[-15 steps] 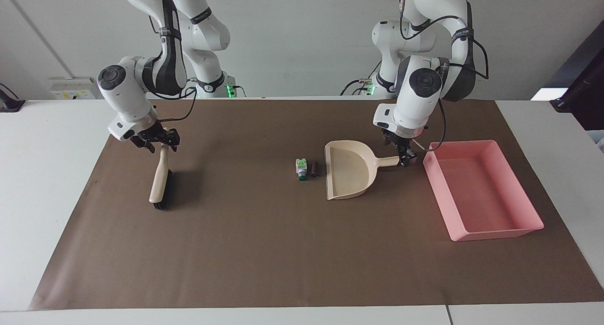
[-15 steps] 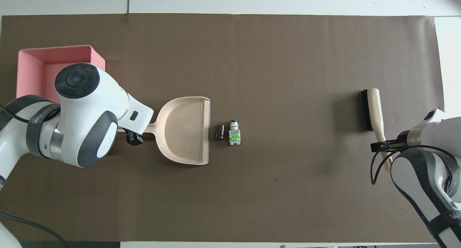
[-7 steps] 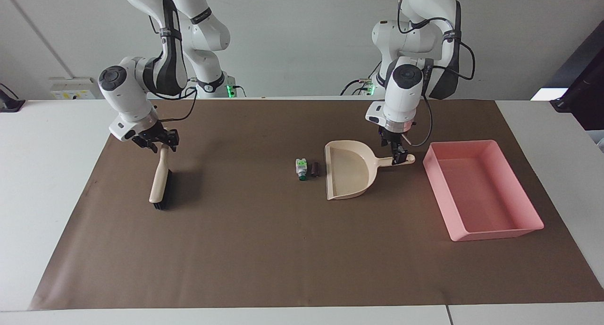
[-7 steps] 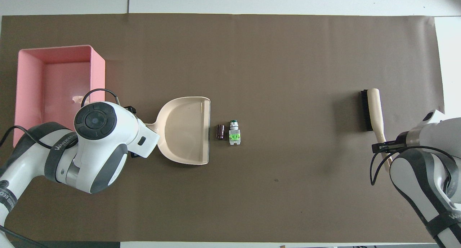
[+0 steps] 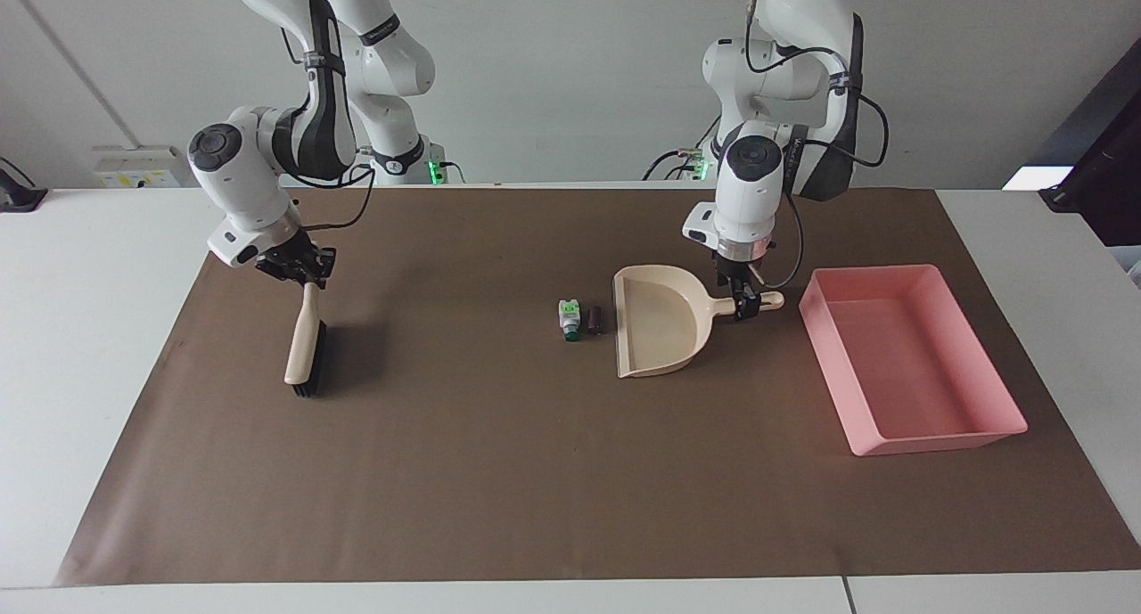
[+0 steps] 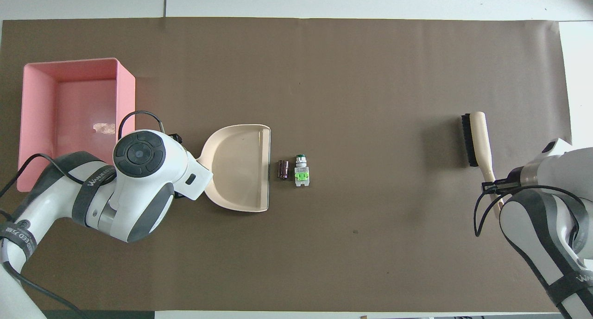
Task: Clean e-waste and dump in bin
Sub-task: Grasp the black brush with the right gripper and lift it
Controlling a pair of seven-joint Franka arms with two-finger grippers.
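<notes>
Sweeping has not begun; both arms are at the tool-pickup step. The right gripper [image 5: 307, 271] sits on the upper end of the brush [image 5: 304, 350] handle, jaws apparently closed around it, with the bristle end down on the brown mat [image 5: 499, 471] toward the right arm's end of the table. The left gripper [image 5: 745, 305] is down at the handle of the dustpan [image 5: 658, 329], its fingers straddling the handle; whether they are clamped on it I cannot tell. The pan lies flat, its open mouth turned toward the e-waste: a brown cylinder [image 5: 595, 318] just beside the mouth and a white-and-green block [image 5: 568, 319] touching or nearly touching the cylinder on the side away from the pan. The pink bin [image 5: 909, 360] stands at the left arm's end, close to the tip of the pan's handle, with nothing from the task in it. By my reading, the next move calls for a firm hold on the pan, then carrying the brush across to the block and drawing both parts into the mouth without knocking them sideways.
</notes>
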